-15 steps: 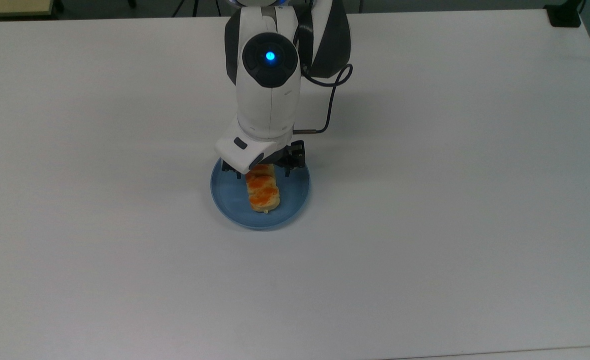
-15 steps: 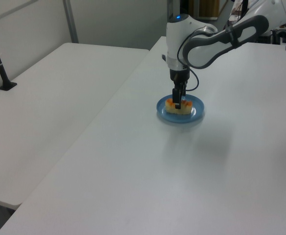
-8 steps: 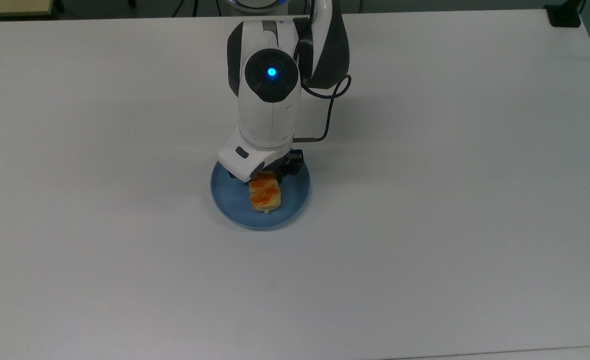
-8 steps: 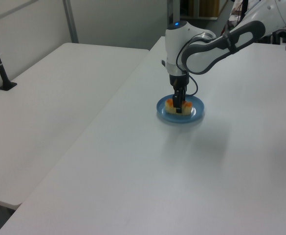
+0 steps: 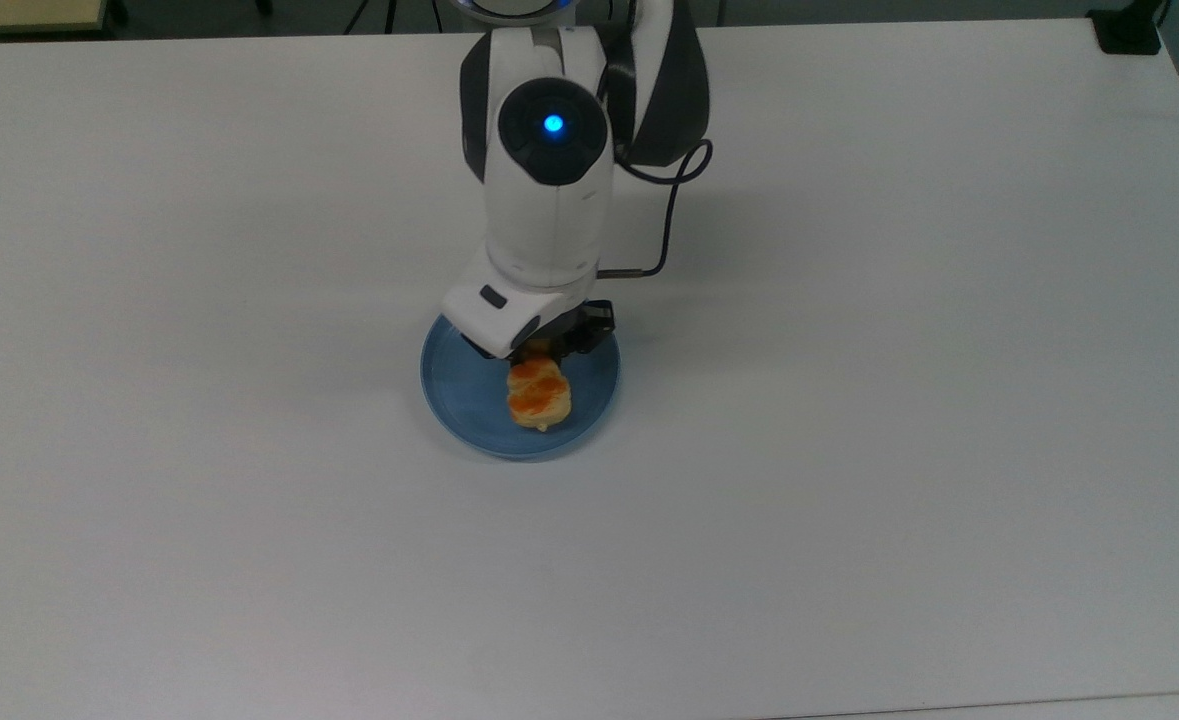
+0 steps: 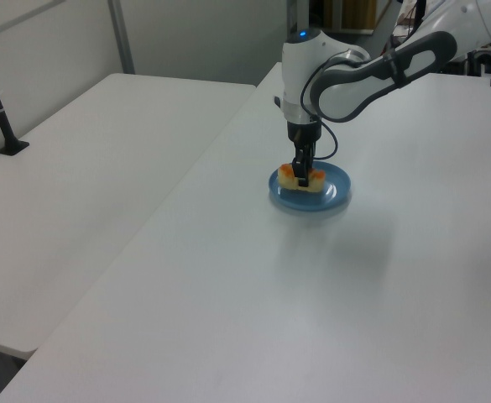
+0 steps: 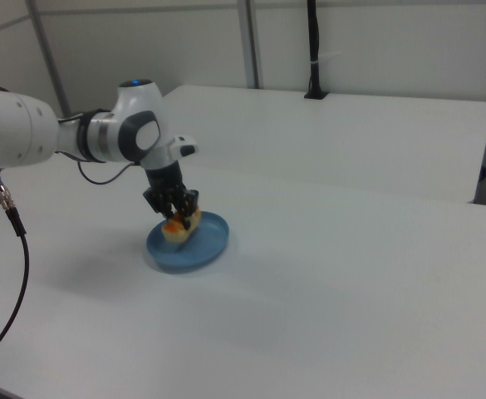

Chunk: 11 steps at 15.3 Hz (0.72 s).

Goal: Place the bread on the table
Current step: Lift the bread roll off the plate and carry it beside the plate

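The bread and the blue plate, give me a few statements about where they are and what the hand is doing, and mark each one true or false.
1. The bread is over the blue plate. True.
2. The hand is closed on the bread. True: in the right view its fingers sit on either side of the loaf.
3. The bread lies on the bare table, clear of the plate. False: it is within the plate's rim in the top view.
4. The plate holds two loaves. False: there is one.
5. The hand reaches the bread from above. True.
6. The plate is red. False: it is blue.
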Tool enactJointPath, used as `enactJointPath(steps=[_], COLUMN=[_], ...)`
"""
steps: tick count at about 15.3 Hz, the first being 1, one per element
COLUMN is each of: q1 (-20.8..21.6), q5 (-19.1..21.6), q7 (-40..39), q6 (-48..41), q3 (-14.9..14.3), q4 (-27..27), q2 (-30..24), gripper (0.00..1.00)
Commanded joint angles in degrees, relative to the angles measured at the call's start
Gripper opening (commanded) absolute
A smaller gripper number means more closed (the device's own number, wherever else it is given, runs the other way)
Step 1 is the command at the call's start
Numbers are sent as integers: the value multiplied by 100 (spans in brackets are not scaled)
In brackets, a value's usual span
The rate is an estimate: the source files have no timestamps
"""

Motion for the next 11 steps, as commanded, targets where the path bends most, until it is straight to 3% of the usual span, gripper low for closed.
enactJointPath(steps=[1, 4, 8, 9, 11], q1=[681, 1340, 1676, 1746, 1799], q5=[26, 8, -1, 8, -1], q7=[585, 1095, 1491, 1492, 1536], q6=[-348, -367, -296, -296, -287], q3=[-74, -65, -65, -65, -65], q4=[-111, -111, -111, -111, -111], q2=[-315, -289, -184, -131, -26], gripper=[39, 39, 45, 56, 61])
